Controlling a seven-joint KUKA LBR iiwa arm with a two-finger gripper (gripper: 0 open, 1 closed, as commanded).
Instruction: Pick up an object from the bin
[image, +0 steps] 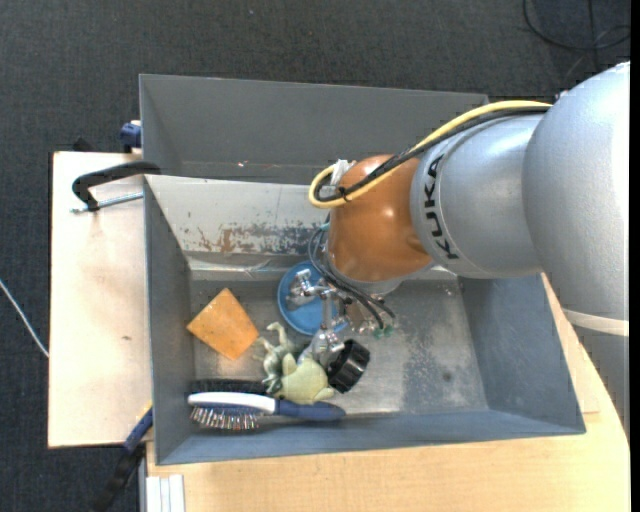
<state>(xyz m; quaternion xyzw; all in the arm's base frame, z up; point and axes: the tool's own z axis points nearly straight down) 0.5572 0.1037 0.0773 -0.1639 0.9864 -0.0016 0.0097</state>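
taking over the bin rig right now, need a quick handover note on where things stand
Gripper: down low near the middle of the grey bin, right above a pale green toy and a black round cap. I see nothing held.
Things: blue disc just behind the gripper, orange wedge on the left, brush with a blue and white handle along the front wall.
Done: arm lowered into the bin.
Left: grip one thing, probably the toy or the cap, and lift it out.
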